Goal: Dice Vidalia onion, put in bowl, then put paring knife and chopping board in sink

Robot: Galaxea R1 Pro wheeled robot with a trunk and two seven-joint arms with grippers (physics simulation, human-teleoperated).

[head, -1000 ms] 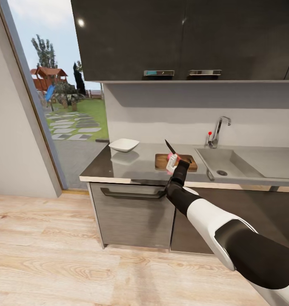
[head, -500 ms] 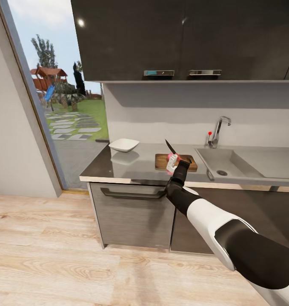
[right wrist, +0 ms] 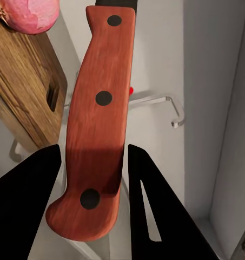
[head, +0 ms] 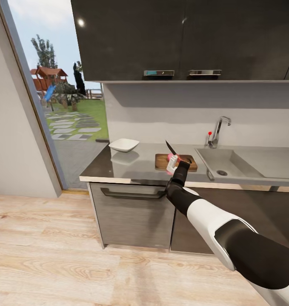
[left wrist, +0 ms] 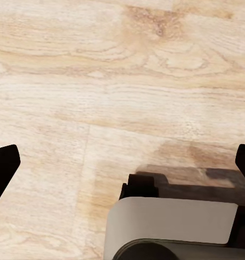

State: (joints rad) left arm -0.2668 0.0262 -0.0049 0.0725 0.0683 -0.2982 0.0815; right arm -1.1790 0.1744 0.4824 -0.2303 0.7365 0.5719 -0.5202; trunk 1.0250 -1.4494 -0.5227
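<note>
Over countertop (head: 131, 168), right gripper (head: 177, 163) clamped around paring knife (right wrist: 95, 130), left gripper (left wrist: 122, 162) spread.

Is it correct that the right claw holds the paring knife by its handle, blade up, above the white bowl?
Not quite: the right claw holds the paring knife above the chopping board, not the bowl. The head view shows this.
</note>
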